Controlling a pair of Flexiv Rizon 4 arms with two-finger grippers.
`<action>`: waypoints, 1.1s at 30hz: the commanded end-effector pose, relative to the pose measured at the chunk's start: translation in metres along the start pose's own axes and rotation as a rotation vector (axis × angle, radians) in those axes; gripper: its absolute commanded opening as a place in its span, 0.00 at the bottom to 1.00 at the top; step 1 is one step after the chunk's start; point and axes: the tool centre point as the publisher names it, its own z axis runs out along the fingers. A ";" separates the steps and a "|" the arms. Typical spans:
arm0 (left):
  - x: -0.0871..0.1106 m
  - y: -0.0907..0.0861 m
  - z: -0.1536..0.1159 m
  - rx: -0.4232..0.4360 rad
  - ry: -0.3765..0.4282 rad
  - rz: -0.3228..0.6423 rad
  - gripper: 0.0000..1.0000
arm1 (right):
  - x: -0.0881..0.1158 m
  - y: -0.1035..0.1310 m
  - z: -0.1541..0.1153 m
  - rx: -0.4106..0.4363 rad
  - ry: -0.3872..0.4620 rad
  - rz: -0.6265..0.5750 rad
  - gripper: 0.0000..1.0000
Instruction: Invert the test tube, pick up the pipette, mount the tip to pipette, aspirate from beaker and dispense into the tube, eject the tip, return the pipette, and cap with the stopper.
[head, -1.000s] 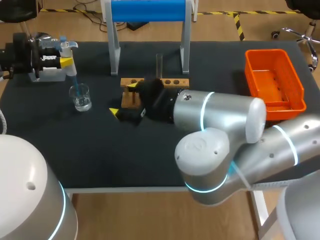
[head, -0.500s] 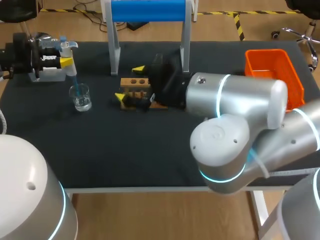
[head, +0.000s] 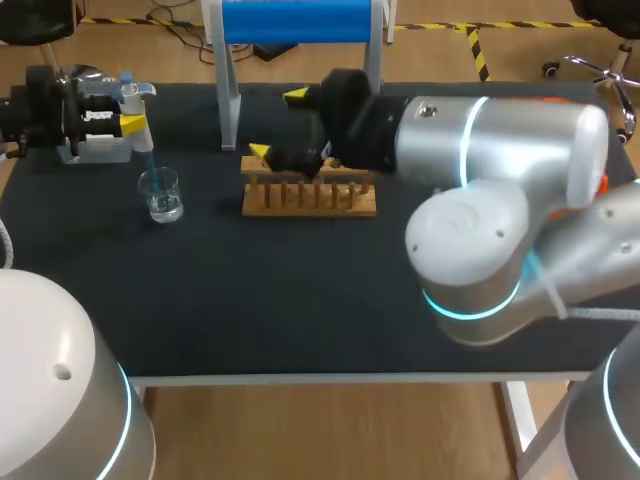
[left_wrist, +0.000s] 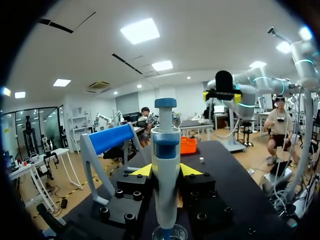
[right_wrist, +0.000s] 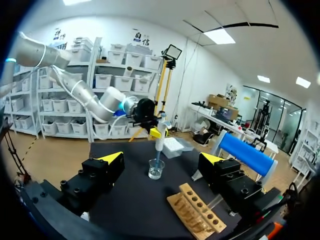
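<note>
While the left jaws clamp the pipette (left_wrist: 165, 165) from both sides at the far left of the table (head: 200, 290), its blue tip dips into the glass beaker (head: 160, 195) directly beneath. The right jaws, spread wide and holding nothing, hover over the back edge of the wooden tube rack (head: 310, 197) near the table's middle, the right arm (head: 500, 190) reaching in over an orange bin (left_wrist: 188, 145). Seen from the right wrist, the rack lies just under the open fingers, with beaker and pipette farther ahead. The test tube cannot be made out clearly. A blue-roller stand (head: 300, 20) rises behind the rack.
</note>
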 end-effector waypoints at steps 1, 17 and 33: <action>-0.001 0.000 -0.001 0.002 0.004 0.001 0.00 | -0.017 0.011 0.003 0.046 0.517 0.021 1.00; -0.001 0.000 -0.001 0.002 0.004 0.001 0.00 | -0.020 0.039 0.023 -0.011 0.710 -0.029 1.00; -0.001 0.000 -0.001 0.002 0.004 0.001 0.00 | -0.020 0.039 0.023 -0.011 0.710 -0.029 1.00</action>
